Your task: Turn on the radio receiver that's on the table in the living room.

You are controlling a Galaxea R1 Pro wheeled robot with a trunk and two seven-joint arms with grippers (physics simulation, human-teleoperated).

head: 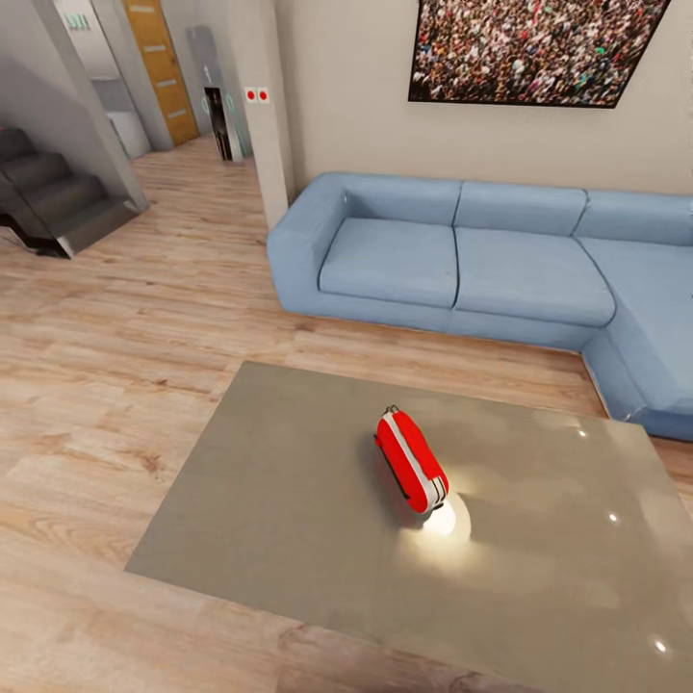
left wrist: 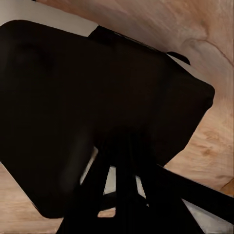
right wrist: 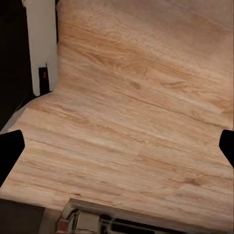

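Upright radio receiver [head: 411, 473] (mid-table [head: 289, 500])

Light wood floor [right wrist: 141, 112] ran across the right wrist view, its planks slanting past. The right gripper [right wrist: 117, 146] had its two dark fingertips [right wrist: 9, 151] at opposite edges, spread wide with bare boards between. A white panel [right wrist: 41, 44] stood at one side beside a dark area.

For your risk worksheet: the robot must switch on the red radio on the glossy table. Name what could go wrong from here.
1. The radio receiver stands on a narrow edge, so a push may topple it.
2. Its dial is not visible in the head view, so the approach side is unclear.
3. Glare on the table could hamper aiming.
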